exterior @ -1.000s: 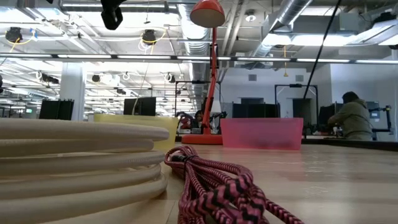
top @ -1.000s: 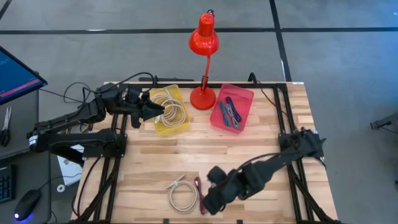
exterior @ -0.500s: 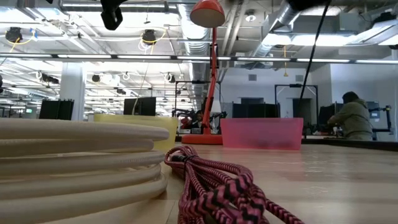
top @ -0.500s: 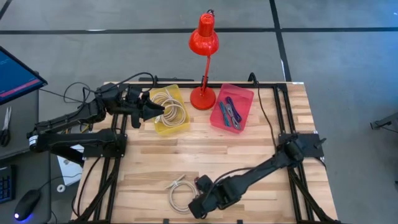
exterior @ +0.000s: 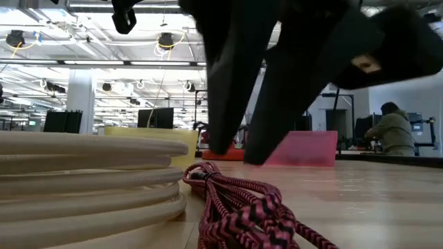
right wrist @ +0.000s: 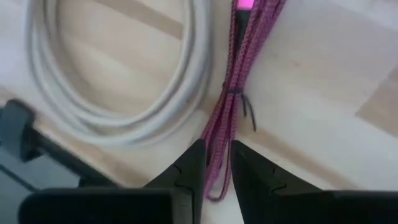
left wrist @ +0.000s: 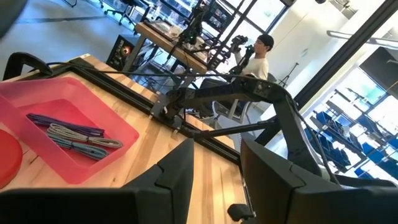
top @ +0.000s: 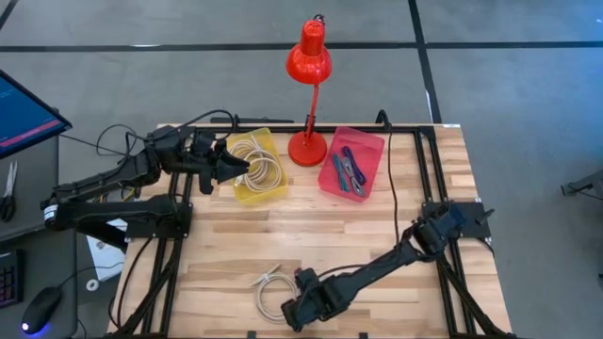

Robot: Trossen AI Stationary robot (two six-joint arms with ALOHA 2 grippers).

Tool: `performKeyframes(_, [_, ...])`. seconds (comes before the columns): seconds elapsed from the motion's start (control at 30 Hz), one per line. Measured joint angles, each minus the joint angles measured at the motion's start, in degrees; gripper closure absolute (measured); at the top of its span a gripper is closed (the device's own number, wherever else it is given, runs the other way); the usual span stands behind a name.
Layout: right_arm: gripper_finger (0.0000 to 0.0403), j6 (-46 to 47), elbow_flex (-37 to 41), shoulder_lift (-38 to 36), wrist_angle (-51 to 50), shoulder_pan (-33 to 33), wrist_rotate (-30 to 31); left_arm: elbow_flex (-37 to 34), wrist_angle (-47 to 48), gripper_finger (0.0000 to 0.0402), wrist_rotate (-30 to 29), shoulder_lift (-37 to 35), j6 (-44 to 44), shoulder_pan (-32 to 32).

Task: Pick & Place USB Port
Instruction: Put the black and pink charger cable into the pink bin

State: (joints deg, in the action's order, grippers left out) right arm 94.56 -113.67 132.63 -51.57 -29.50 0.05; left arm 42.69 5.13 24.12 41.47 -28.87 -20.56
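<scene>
At the far left of the high view the left gripper [top: 237, 166] waits over the near edge of the yellow bin [top: 280, 188], which holds coiled pale cables; its wrist view shows its fingers [left wrist: 177, 177] apart with nothing between them. Just right of that bin stands the red lamp [top: 308, 58], and right of the lamp the pink bin [top: 372, 143] with a few bundled cables in it. Toward the front edge of the table [top: 396, 212] lies the white cable coil [top: 270, 294], and touching its right side lies the pink braided USB cable [right wrist: 233, 99], tied into a narrow bundle. The right gripper [top: 294, 313] is down low directly over this bundle, its fingers [right wrist: 193, 165] set in a narrow gap that is still above the pink strands and does not yet press on them. The risk, as I judge it, lies in how close the two cables sit: a finger could catch a loop of the white coil and drag it along, or the narrow gap could pinch only some strands, leaving the bundle to slip or hang unevenly when lifted.
</scene>
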Motion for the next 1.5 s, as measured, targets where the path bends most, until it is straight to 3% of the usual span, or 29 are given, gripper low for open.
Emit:
performKeyframes(0.57, [0.0335, -1.4, 0.5, -0.2, -1.5, 1.8, -1.8, -7.8, 0.0, 0.0270, 0.0, 0.0, -0.6, 0.0])
performKeyframes(0.97, [0.0334, -1.7, 0.5, -0.2, 1.9, 1.7, 0.4, -8.1, -0.3, 0.0270, 0.0, 0.0, -1.6, 0.0])
performKeyframes(1.33, [0.0246, -2.9, 0.5, -0.2, 0.6, 1.3, 0.4, -8.1, -0.5, 0.0270, 0.0, 0.0, -1.6, 0.0])
performKeyframes(1.5, [0.0236, -3.0, 1.3, -0.2, 1.5, 1.3, 0.4, -8.1, -0.5, 0.0270, 0.0, 0.0, -1.6, 0.0])
